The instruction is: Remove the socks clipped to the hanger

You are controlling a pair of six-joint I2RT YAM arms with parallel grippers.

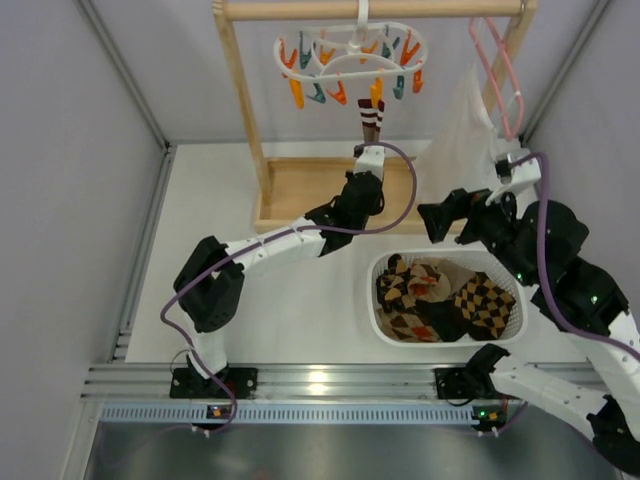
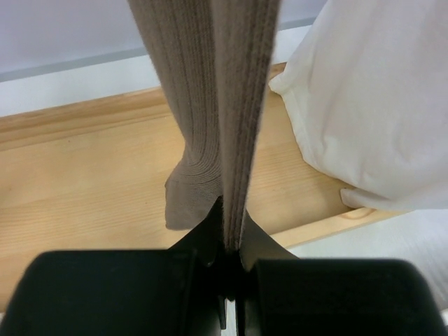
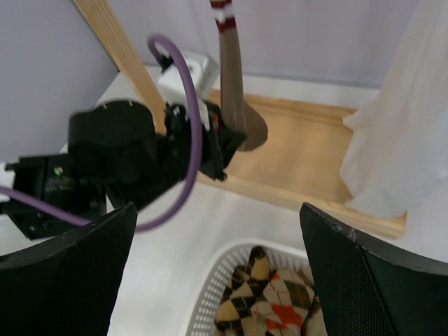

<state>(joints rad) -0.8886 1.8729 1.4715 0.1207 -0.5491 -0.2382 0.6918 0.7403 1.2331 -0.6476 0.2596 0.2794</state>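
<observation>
The left claw (image 2: 227, 280) is pressed together, pinching the bottom part of one brown sock (image 2: 210, 105). In the left wrist view the sock goes straight up from the jaws toward 12 o'clock, flat and pulled long, with its heel flopping out at 10 o'clock.

From above, the sock goes from the claw toward 12 o'clock to an orange clip (image 1: 376, 92) on the white hanger (image 1: 352, 52). The clip bites the striped top of the sock. So the sock's long line runs from the clip at 12 down to the claw at 6. I think the pull has to go along that line, down and back toward 6 o'clock, so the sock slips out of the clip.

The hanger hangs from a wooden rack (image 1: 240, 100). No other sock shows on it. A white cloth (image 1: 460, 140) hangs near the sock at 3 o'clock.

The right claw (image 3: 217, 231) is spread wide and holds nothing. It sits at 3 o'clock from the left claw, near a white basket (image 1: 378, 300). The left arm is the nearer one to the sock. More socks (image 1: 480, 305) lie in the basket.
</observation>
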